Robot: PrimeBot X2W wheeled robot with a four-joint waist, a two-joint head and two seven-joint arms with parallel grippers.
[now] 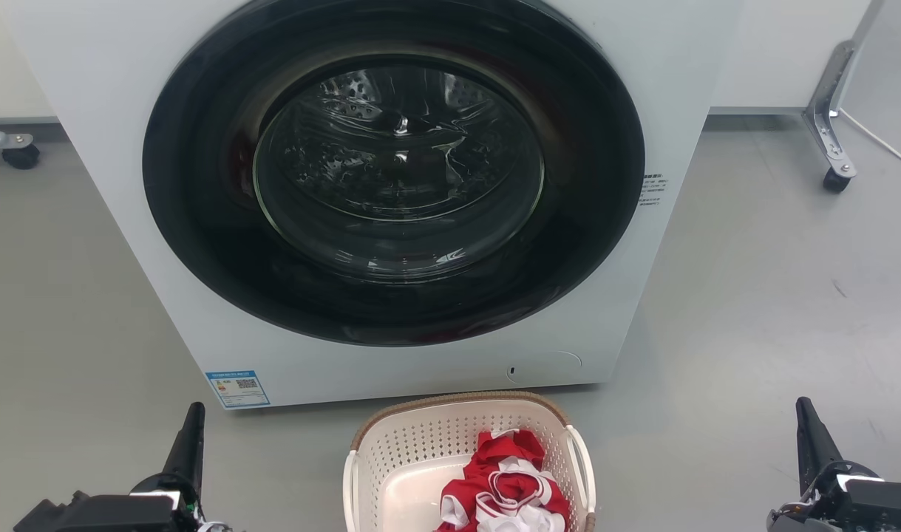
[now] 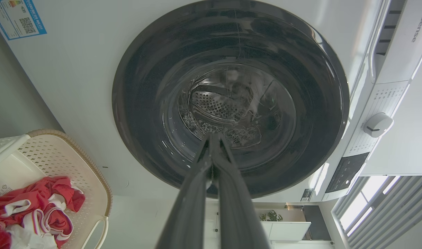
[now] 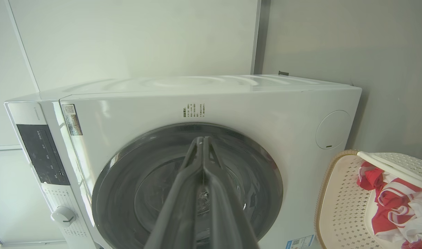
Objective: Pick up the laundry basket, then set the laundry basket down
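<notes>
The cream-white perforated laundry basket [image 1: 420, 443] with a brown woven rim sits on the grey floor at the bottom centre of the head view, just before the washing machine. Red and white clothes [image 1: 505, 488] lie in it. It also shows at the lower left of the left wrist view as the laundry basket [image 2: 58, 162], and at the lower right of the right wrist view as the laundry basket [image 3: 339, 200]. My left gripper [image 1: 193, 417] is shut, well left of the basket and holding nothing. My right gripper [image 1: 805, 414] is shut too, far to the basket's right.
A white front-loading washing machine [image 1: 125, 148] with a dark round glass door [image 1: 395, 170], shut, stands right behind the basket. A castor [image 1: 834, 181] on a metal frame leg stands at the far right, another castor [image 1: 20, 157] at the far left. Grey floor lies on both sides.
</notes>
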